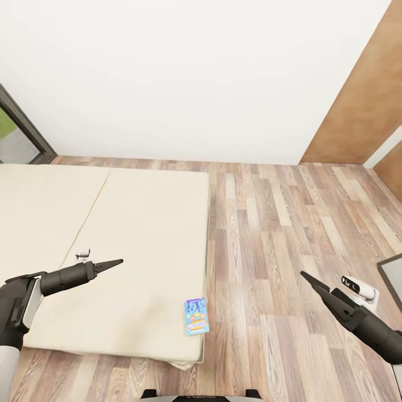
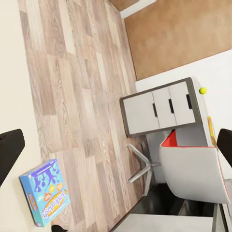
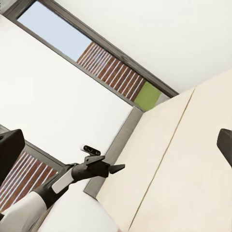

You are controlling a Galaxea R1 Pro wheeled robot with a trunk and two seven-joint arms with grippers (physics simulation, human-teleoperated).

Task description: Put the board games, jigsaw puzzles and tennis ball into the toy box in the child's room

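One blue board game with cartoon print lies flat on the beige bed, near the mattress's front right corner. The left wrist view shows the same board game at the mattress edge. My left gripper hovers open over the middle of the bed, left of the game and apart from it. Over the wooden floor to the right of the bed, my right gripper is open and empty. In the left wrist view the tennis ball rests on the pale table, with a jigsaw puzzle's coloured edge beside it. The toy box is out of view.
Wooden floor stretches right of the bed to a white wall and brown panel. A grey drawer unit and a grey chair with a red seat stand at the table. A window is at the far left.
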